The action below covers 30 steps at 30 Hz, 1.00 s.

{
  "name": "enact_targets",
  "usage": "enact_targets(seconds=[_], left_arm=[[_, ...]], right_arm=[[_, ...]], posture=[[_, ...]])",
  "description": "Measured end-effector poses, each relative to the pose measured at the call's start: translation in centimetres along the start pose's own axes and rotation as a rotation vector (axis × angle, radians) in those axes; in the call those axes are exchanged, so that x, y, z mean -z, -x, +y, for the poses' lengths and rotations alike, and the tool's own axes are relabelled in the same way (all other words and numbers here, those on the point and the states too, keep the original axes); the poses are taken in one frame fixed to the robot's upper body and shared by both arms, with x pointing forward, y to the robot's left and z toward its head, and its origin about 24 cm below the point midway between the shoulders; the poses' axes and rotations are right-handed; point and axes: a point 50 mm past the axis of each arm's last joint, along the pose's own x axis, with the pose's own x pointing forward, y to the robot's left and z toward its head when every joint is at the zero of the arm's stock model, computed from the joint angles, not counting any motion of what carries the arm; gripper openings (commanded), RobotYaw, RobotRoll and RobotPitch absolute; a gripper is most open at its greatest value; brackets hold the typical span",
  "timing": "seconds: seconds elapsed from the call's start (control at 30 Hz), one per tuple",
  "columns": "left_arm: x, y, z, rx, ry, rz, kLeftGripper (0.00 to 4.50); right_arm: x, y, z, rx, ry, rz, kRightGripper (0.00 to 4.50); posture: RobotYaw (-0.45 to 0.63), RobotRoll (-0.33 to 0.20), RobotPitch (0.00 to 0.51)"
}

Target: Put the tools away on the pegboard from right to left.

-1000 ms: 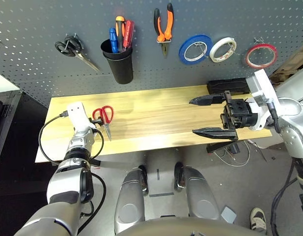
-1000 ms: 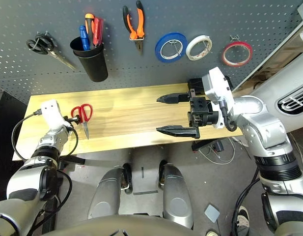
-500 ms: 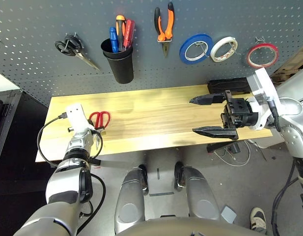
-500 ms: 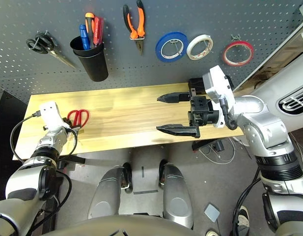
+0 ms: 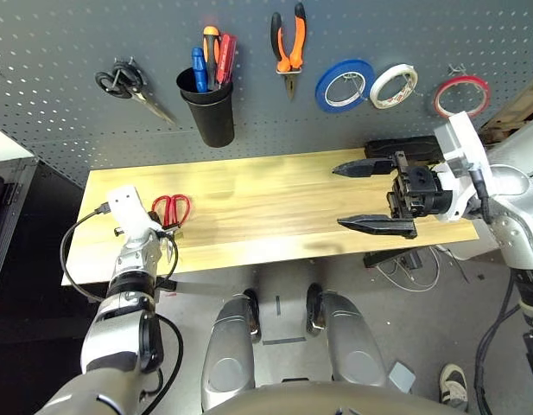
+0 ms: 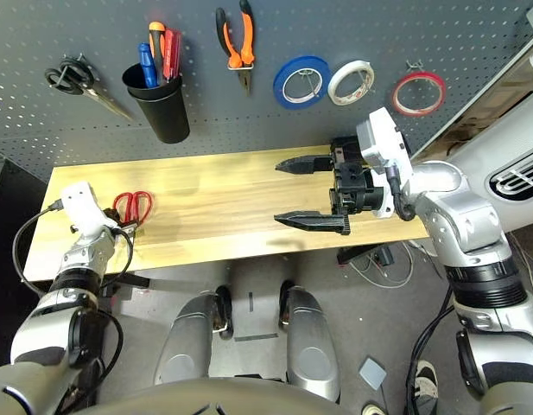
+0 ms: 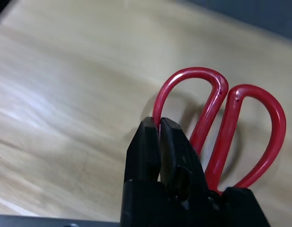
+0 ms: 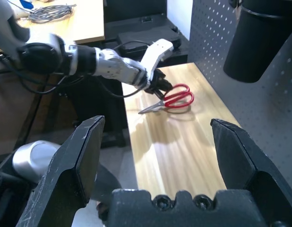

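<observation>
Red handles showed us where the small scissors [image 7: 216,123] were: at the left end of the wooden surface [image 5: 275,207], clamped by one loop in our left hand [image 7: 160,142]. Their long axis ran roughly toward the pegboard [image 5: 67,52], the blades pointing away from it. Our right hand [image 5: 370,194] stood wide apart, far to the right. We judged free holes beside the black-handled scissors [image 5: 128,85].

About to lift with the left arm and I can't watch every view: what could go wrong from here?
1. The left gripper is shut on the red scissors by one thin handle loop only, so they may swing or slip out during the lift.
2. The free blades could snag the table edge or the pegboard hooks on approach.
</observation>
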Motion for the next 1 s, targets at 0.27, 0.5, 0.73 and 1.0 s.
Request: enact_targets(seconds=[0.27, 0.5, 0.73, 1.0], left_arm=[[-1.6, 3.5, 0.6, -0.027, 0.063, -0.075, 0.03], [-3.9, 5.2, 0.8, -0.022, 0.055, -0.167, 0.03], [-6.1, 6.6, 0.6, -0.006, 0.065, -0.262, 0.03], [-8.9, 8.5, 0.8, -0.014, 0.105, -0.462, 0.03]], right_arm=[[0.2, 0.8, -0.8, -0.008, -0.002, -0.012, 4.50], [-1.0, 1.2, -1.4, 0.001, 0.038, -0.039, 4.50], [-1.6, 0.9, -2.2, 0.009, 0.043, -0.064, 4.50], [-2.0, 2.0, -2.6, 0.028, 0.035, -0.105, 4.50]], posture=[[-0.05, 0.000, 0.123], [-0.02, 0.000, 0.083], [-0.01, 0.000, 0.079], [-0.01, 0.000, 0.077]])
